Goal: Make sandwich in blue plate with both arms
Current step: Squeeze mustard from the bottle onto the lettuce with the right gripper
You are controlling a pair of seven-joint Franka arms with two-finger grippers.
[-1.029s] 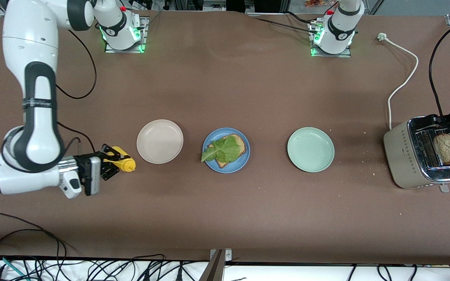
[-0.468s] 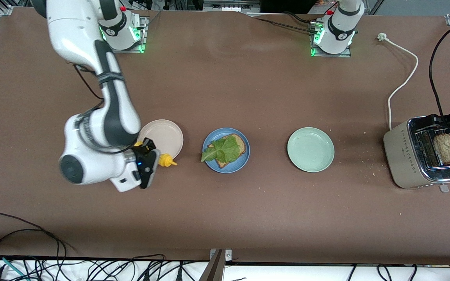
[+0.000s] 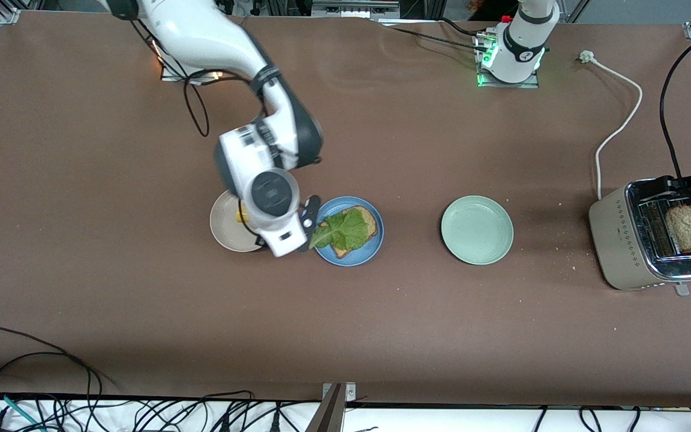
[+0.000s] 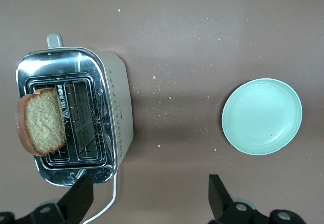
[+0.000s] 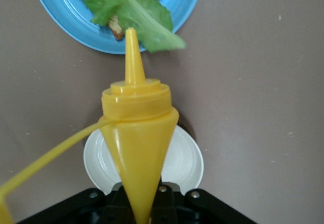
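Blue plate (image 3: 375, 245): round, shallow, lying mid-worktop. Sandwich (image 3: 364, 223), unfinished: one brown toast slice lying flat in it, ruffled green lettuce leaf (image 3: 339, 231) overhanging the rim, no top slice.

Lettuce (image 3: 341, 231) on toast (image 3: 362, 225) in blue plate (image 3: 375, 245), btwn beige plate (image 3: 225, 231) & green plate (image 3: 477, 230).

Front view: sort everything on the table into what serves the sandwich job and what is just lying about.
For the job:
- blue plate with toast and lettuce
- yellow sauce bottle, held in the right tool
- bread slice in the toaster
- left tool, open over the toaster

Lying about:
- beige plate
- pale green plate
- white cord
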